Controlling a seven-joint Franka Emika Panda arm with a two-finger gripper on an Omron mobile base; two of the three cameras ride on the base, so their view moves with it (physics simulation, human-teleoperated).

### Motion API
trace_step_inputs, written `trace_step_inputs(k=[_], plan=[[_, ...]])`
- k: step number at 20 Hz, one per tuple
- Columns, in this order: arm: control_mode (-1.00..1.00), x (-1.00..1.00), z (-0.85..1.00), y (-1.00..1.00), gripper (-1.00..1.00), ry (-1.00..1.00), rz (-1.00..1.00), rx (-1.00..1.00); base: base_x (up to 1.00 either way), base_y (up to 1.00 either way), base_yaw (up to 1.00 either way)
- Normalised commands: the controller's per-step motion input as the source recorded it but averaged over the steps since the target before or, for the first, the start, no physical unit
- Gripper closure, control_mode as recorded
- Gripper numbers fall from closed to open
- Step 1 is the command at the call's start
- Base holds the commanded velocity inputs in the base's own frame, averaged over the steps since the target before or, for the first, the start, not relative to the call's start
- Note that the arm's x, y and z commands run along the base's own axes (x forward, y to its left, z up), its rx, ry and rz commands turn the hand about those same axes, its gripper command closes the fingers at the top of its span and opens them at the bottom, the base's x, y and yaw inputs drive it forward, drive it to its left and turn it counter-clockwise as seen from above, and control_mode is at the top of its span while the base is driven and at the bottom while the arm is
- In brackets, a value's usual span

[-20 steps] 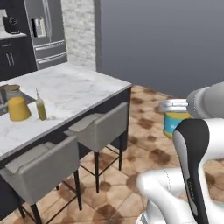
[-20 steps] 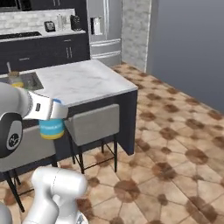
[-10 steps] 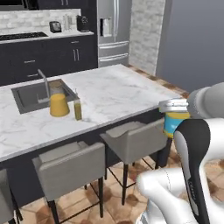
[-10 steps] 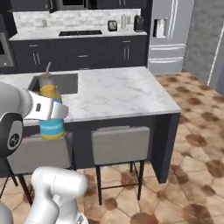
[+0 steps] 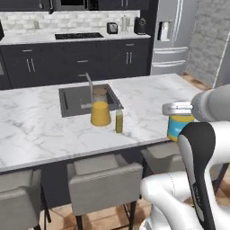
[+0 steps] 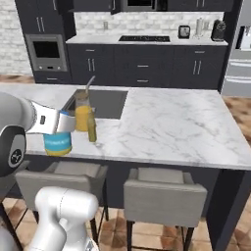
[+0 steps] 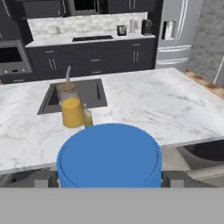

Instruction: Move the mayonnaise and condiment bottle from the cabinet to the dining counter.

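The mayonnaise (image 5: 179, 130) is a squat yellow jar with a blue band, and my gripper (image 5: 179, 114) is shut on its blue lid. It hangs in the air just short of the near edge of the dining counter (image 5: 148, 96). From the right side, the mayonnaise (image 6: 57, 144) hangs under the gripper (image 6: 58, 128) by the dining counter (image 6: 171, 122) front left edge. In the hand view the blue lid of the mayonnaise (image 7: 109, 157) sits between the fingertips (image 7: 42, 179). The condiment bottle and dark cabinets are in view.
On the island by the dark sink (image 5: 74, 101) stand a plain yellow cup (image 5: 100, 113), a tan-lidded jar (image 5: 99, 93) and a small olive bottle (image 5: 119, 121). Grey stools (image 5: 101, 182) line the near side. Dark base cabinets (image 6: 142, 66) and a fridge (image 5: 173, 36) stand behind.
The whole picture has swung round with the base, so the island now lies square ahead. The jar has stayed in the gripper, in the same place relative to the arm.
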Motion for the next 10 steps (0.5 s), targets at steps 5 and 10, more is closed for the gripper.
trace_step_inputs(k=[5, 10], plan=[[1.0, 0.0, 0.0, 0.0, 1.0, 0.0, 0.0, 0.0, 0.52, 0.05, 0.1], [-1.0, 0.06, 0.0, 0.28, 1.0, 0.01, 0.0, 0.0, 0.14, 0.11, 0.0]])
